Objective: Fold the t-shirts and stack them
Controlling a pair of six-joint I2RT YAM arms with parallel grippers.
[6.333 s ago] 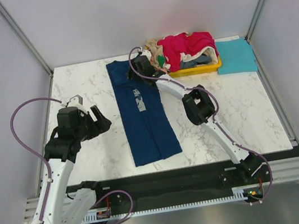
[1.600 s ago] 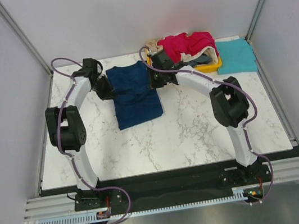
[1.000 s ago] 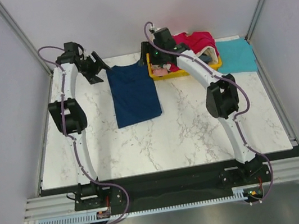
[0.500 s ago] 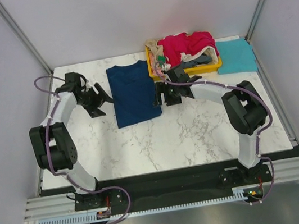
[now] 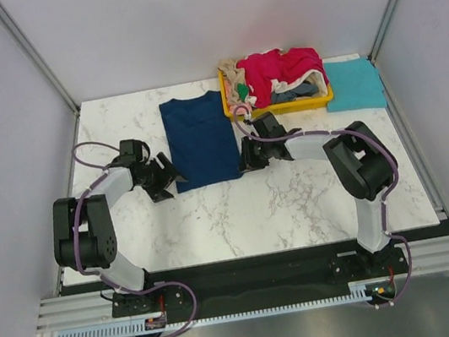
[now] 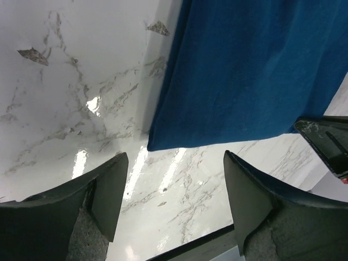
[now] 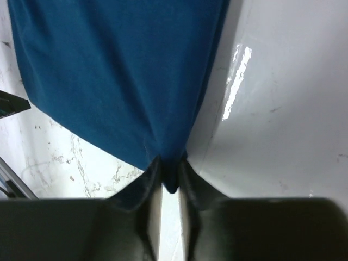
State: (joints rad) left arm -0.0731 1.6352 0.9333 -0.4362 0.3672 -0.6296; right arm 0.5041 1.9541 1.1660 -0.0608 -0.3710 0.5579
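Step in hand: a further fold of the navy t-shirt (image 5: pixel 200 138), which lies flat as a neat rectangle on the rear middle of the worktop (image 5: pixel 298 199), just left of the yellow tray (image 5: pixel 316 101). The right gripper (image 7: pixel 169 174) sits low at the garment's near right corner, and its jaws are pinched together on the cloth edge there. The left gripper (image 6: pixel 174 196) is down at the near left corner, but its jaws stand wide, with the corner lying between and just ahead of them, not gripped. In my judgement the next move calls for the left jaws to advance over that corner and close, so that both corners can be lifted level and carried toward the far edge. The main risk is an uneven lift if only one corner is secured. A crimson-pink t-shirt (image 5: pixel 281 70) is heaped in the tray, and a folded teal t-shirt (image 5: pixel 354 84) lies just right of it.
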